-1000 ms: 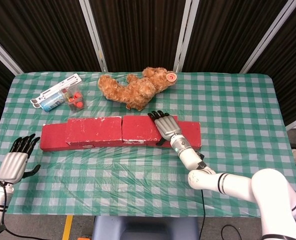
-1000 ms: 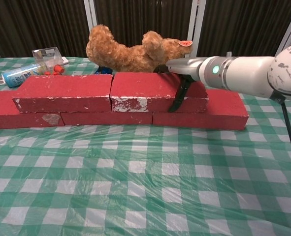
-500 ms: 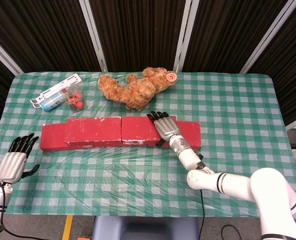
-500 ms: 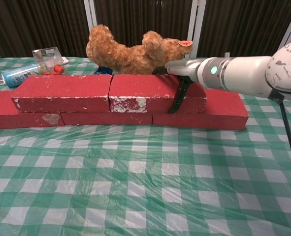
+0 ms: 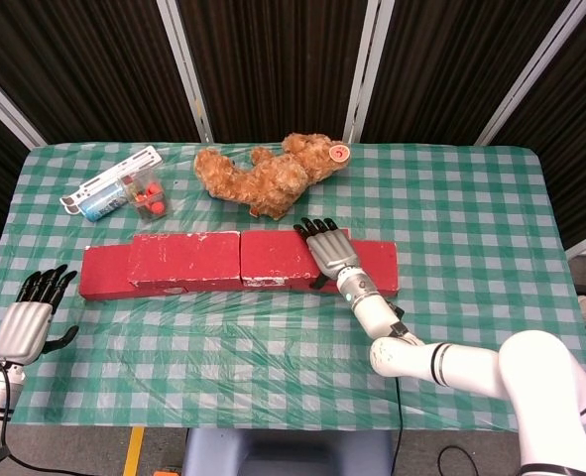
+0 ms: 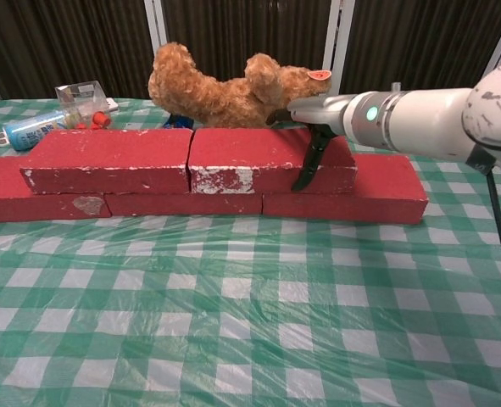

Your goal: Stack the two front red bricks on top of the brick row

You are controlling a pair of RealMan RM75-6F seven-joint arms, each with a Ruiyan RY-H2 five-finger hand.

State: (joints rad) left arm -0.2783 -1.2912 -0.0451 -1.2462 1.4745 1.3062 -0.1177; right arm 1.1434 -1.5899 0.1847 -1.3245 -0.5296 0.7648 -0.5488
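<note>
Two red bricks lie end to end on top of the brick row [image 5: 377, 268] [image 6: 352, 199]: the left upper brick [image 5: 185, 256] [image 6: 106, 159] and the right upper brick [image 5: 276, 254] [image 6: 246, 157]. My right hand [image 5: 326, 252] [image 6: 322, 112] rests flat on the right end of the right upper brick, fingers stretched over its top and thumb hanging down its front face. My left hand [image 5: 27, 317] hovers over the table's left front corner, empty, with fingers spread. The chest view does not show it.
A brown teddy bear [image 5: 268, 178] [image 6: 225, 85] lies just behind the bricks. At the back left are a blue-and-white can [image 5: 99, 203] [image 6: 31, 129] and a clear box with red bits [image 5: 150, 195] [image 6: 82, 100]. Checked cloth under plastic film [image 5: 273, 327] covers the table.
My right hand nudged slightly left on the right upper brick, then back right, and the brick barely shifted. The left hand barely moved.
</note>
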